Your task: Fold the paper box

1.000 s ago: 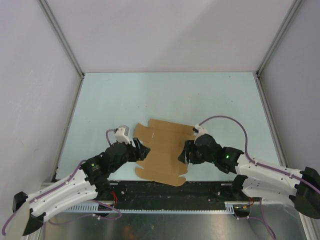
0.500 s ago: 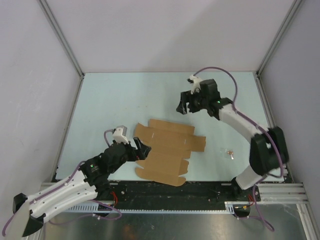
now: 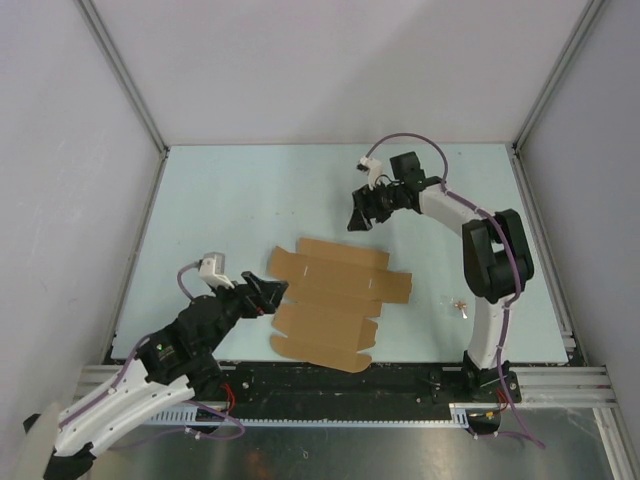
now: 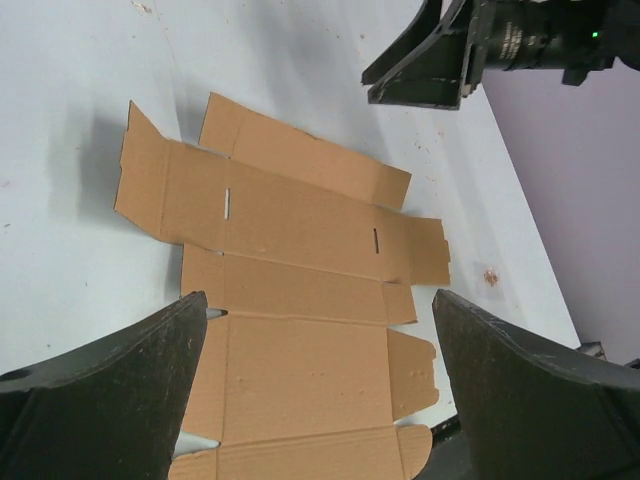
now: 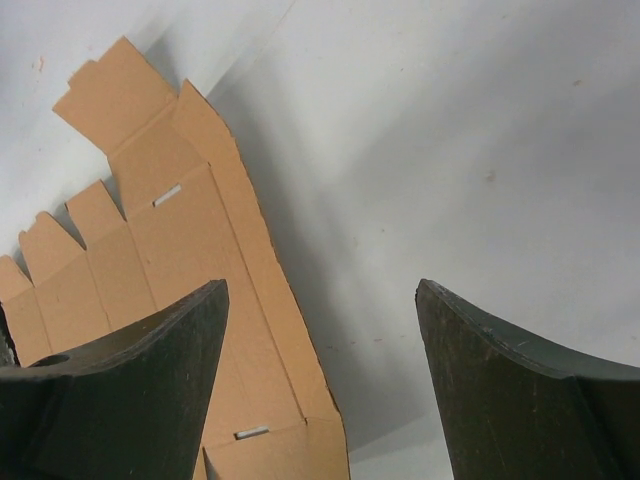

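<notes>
Your left gripper point(image 3: 268, 294) is spread wide and empty, just off the near-left edge of the paper box point(image 3: 335, 300). Your right gripper point(image 3: 363, 217) hangs open too, just beyond the sheet's far side. The left wrist view gives you two slots point(image 4: 227, 203) in the flat sheet on the table point(image 3: 250, 190), faint from above. A second ago both grippers hovered over the sheet's edges; now both are clear.
</notes>
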Available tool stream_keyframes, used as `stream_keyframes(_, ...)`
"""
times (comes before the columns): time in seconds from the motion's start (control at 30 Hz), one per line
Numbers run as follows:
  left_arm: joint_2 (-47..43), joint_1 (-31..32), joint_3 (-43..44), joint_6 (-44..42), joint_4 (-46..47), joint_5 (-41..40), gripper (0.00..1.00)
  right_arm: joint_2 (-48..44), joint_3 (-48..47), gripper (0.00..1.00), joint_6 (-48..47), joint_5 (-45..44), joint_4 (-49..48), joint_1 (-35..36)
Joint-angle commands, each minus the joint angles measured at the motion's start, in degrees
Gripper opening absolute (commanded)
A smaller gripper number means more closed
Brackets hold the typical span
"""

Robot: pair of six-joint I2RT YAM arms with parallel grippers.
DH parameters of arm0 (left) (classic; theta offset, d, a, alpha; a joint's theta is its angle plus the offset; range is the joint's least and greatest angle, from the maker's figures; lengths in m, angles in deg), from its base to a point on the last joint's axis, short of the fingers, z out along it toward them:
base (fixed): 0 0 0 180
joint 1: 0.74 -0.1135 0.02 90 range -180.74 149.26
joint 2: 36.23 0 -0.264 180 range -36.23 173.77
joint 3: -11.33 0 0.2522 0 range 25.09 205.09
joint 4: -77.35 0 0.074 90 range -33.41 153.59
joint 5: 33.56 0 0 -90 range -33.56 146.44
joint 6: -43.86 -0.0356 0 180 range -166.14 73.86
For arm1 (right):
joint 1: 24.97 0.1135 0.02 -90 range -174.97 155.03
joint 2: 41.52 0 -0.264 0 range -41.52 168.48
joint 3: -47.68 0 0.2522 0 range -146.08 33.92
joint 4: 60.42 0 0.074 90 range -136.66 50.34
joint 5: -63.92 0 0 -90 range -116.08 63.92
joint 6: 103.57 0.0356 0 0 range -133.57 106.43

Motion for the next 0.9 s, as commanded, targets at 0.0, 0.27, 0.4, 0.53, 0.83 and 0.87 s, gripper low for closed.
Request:
stream_keyframes(0.0,-1.2,-0.4,-0.6,-1.8,-0.8,-1.9,1.00,4.3,-4.4,0.81,-6.2,5.2,6.0,1.4)
stream_keyframes(0.27,4.1,-0.4,1.3,-2.7,-1.5,-1.5,1.00,9.1,-8.6,0.81,-9.2,2.2,10.6,3.4)
stream_keyframes(0.4,4.8,-0.4,1.4,-2.8,-1.6,-1.6,1.00,11.1,-10.7,0.80,-10.3,1.9,13.3,3.5)
stream_keyframes(0.53,4.0,-0.4,0.8,-2.7,-1.7,-1.4,1.00,12.5,-11.2,0.76,-11.7,1.4,14.8,3.9)
stream_keyframes(0.83,3.4,-0.4,-0.1,-3.3,-1.7,-1.1,1.00,13.3,-10.8,0.66,-12.0,2.9,15.6,4.2)
stream_keyframes(0.87,3.4,-0.4,-0.1,-3.4,-1.6,-1.1,1.00,13.2,-10.6,0.64,-12.2,3.5,15.8,4.3)
